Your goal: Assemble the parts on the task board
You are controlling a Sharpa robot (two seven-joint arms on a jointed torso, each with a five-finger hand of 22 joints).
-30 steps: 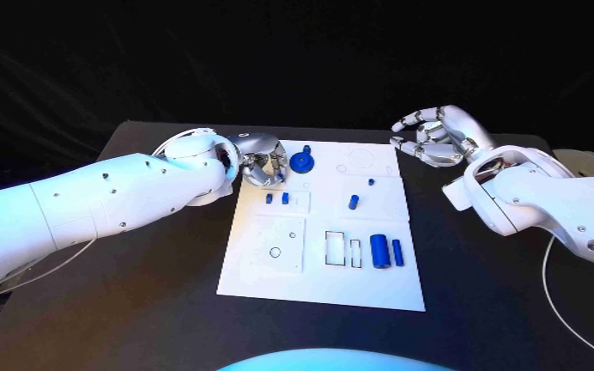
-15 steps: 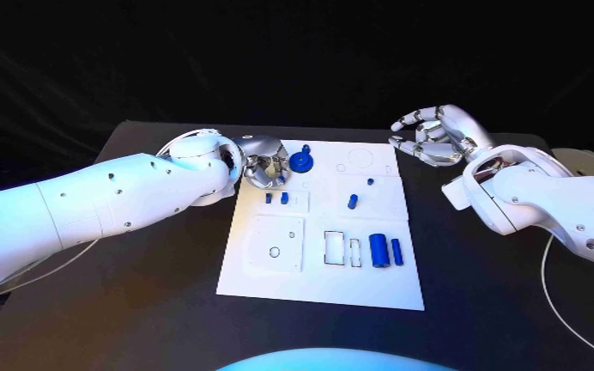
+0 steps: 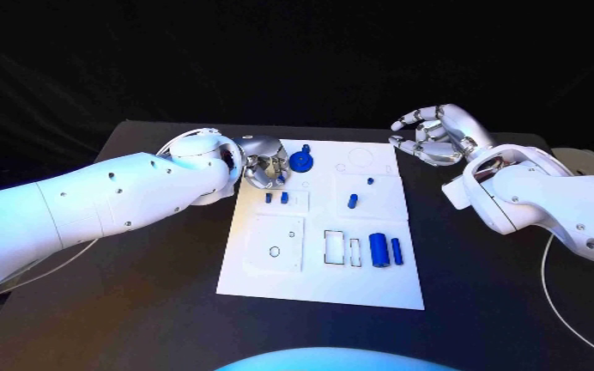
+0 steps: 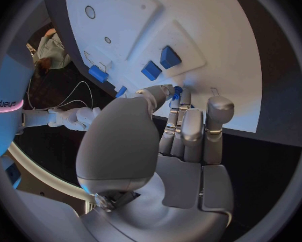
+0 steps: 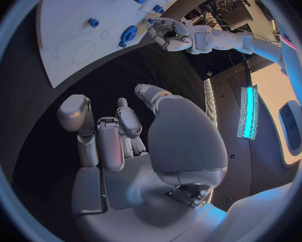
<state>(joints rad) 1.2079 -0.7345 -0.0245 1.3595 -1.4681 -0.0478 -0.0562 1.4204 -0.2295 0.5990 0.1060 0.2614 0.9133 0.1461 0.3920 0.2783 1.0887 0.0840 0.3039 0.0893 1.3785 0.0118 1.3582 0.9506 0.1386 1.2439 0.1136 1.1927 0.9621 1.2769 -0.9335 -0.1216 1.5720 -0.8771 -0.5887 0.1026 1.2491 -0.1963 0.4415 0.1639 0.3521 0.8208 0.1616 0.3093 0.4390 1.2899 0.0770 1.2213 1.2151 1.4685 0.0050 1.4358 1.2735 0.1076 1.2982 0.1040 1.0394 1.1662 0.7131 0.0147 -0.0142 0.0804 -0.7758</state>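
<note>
The white task board (image 3: 324, 272) lies mid-table. My left hand (image 3: 263, 169) hovers over its far left corner, next to a blue disc with a knob (image 3: 302, 161). In the left wrist view its thumb and fingertips pinch a small blue part (image 4: 178, 90). Just on the near side of the hand, two small blue blocks (image 3: 276, 198) stand in a panel. A blue peg (image 3: 353, 201) and a tiny blue piece (image 3: 372, 183) sit in the right panel. Two blue cylinders (image 3: 385, 251) lie beside a rectangular slot (image 3: 336, 248). My right hand (image 3: 433, 137) floats off the board's far right corner, fingers apart, holding nothing.
Black table (image 3: 136, 302) surrounds the board, with room on both sides and in front. A round outline (image 3: 360, 160) marks the board's far right panel, and a small ring hole (image 3: 275, 252) sits in the near left panel.
</note>
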